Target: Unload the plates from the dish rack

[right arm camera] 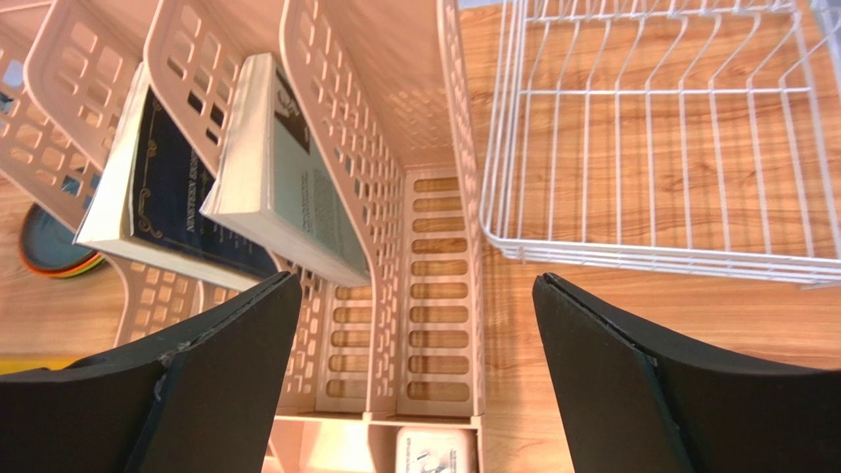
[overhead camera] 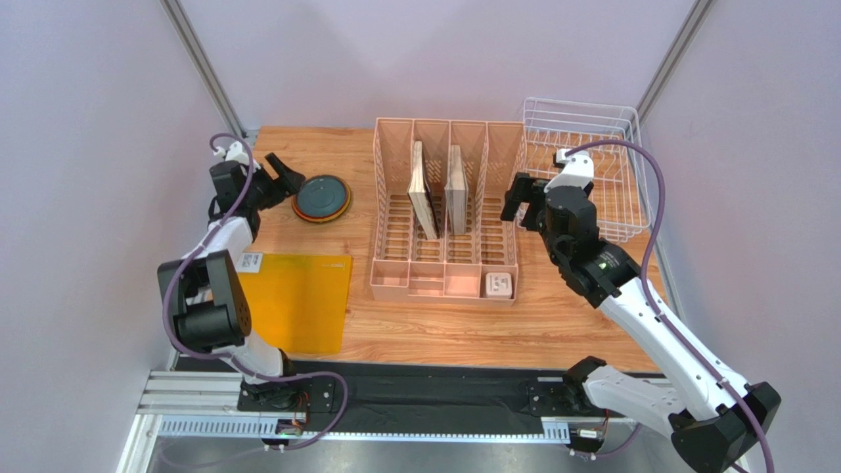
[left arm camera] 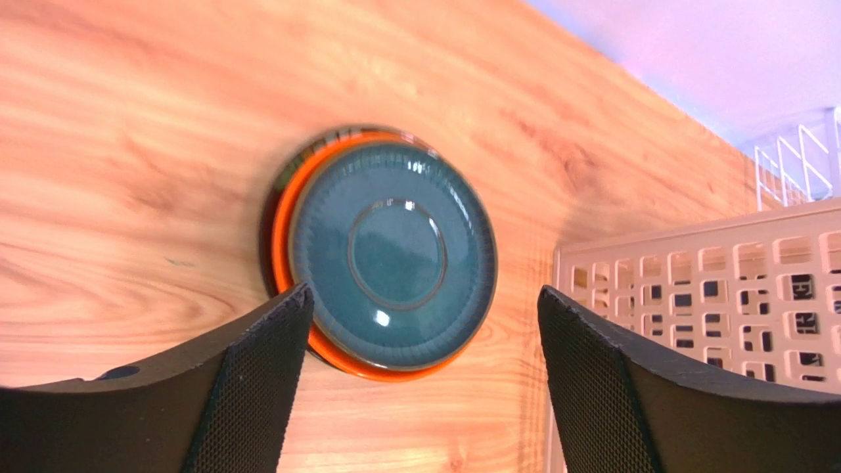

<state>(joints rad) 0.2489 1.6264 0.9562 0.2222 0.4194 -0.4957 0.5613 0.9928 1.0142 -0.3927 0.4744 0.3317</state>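
One stack of plates (overhead camera: 321, 198) lies flat on the table (overhead camera: 553, 325) at far left. The top plate is dark teal, the next orange, with a darker rim below; the full count cannot be told. The left gripper (left arm camera: 424, 301) hangs over the stack, jaws wide, holding nothing. One white wire dish rack (overhead camera: 612, 207) stands at far right, well apart from the stack. Between them is one pink organizer (overhead camera: 390, 236) holding two leaning books (overhead camera: 422, 195) and one small white box (overhead camera: 498, 285). The right gripper (right arm camera: 417, 286), jaws wide and empty, hangs above the organizer's right edge. One yellow mat (overhead camera: 296, 296) lies near left.
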